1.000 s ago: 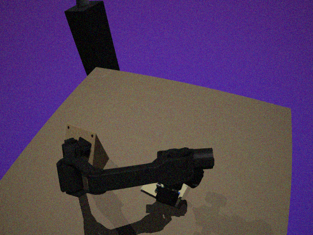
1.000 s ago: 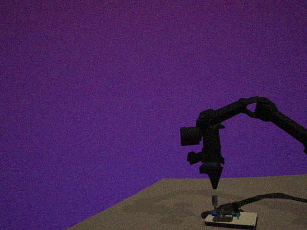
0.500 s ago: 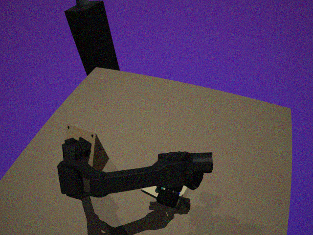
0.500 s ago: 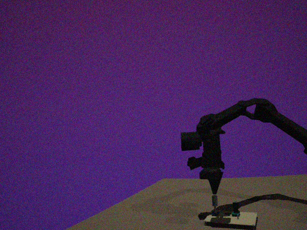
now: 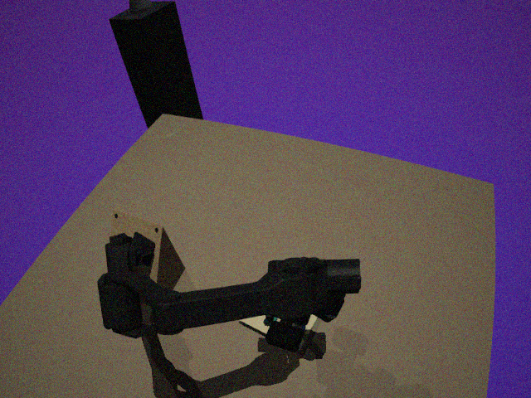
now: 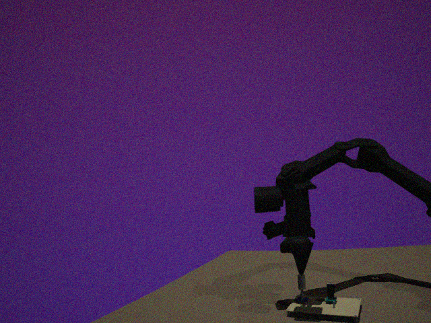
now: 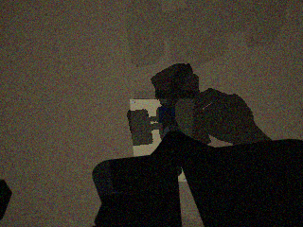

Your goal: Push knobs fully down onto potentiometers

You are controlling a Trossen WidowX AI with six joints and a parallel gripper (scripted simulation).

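Observation:
The cream circuit board (image 5: 254, 322) (image 6: 349, 306) (image 7: 142, 150) stands low on the table, partly under the arm and its shadow. My gripper (image 6: 302, 273) (image 7: 175, 135) is shut and empty, pointing down, its tips at the top of the grey knob (image 6: 301, 282); contact is too small to be sure of. Bare shaft shows between that knob and the blue potentiometer (image 6: 302, 299) (image 7: 167, 114). The dark knob (image 6: 330, 289) stands upright over the teal potentiometer (image 6: 330, 299) (image 5: 275, 318), with no clear gap visible. In the top view the arm hides the fingertips and grey knob.
A tan wedge-shaped block (image 5: 170, 262) with dark holes stands beside the arm's base in the top view. A tall black box (image 5: 158, 64) rises beyond the table's far corner. The arm's shadow crosses the board and the table (image 5: 299, 192).

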